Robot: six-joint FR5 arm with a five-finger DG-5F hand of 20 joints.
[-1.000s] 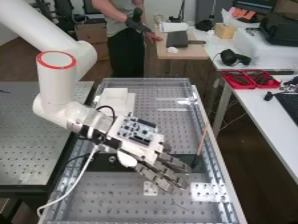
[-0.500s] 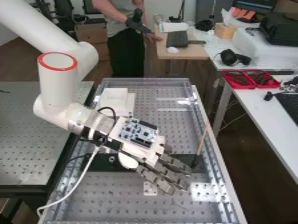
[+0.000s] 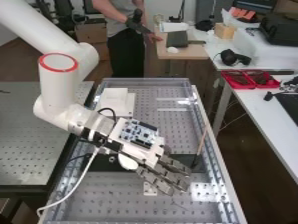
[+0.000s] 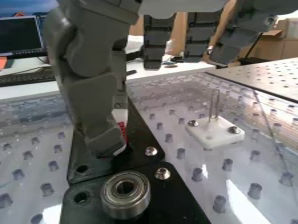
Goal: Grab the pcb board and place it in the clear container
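In the high view, the hand point(image 3: 163, 172) is over the middle of the clear-walled bench, palm down, its fingers straight and pointing toward the near right. A blue-and-white pcb board point(image 3: 138, 133) with black headers lies flat on the back of the hand, behind the knuckles; whether it is fixed there I cannot tell. Transparent walls point(image 3: 146, 83) edge the perforated bench top. From the wrist, the hand point(image 4: 93, 95) has its thumb hanging over a black plate and its fingers extended farther off. A small red-and-white thing point(image 4: 122, 131) is partly behind the thumb.
White boxes point(image 3: 116, 100) stand toward the bench's far left. An orange-brown stick point(image 3: 202, 142) leans by the right rail. Below the wrist are a round metal bearing point(image 4: 125, 195) on the black plate point(image 4: 163, 202) and a white block point(image 4: 215, 132) with upright metal pins.
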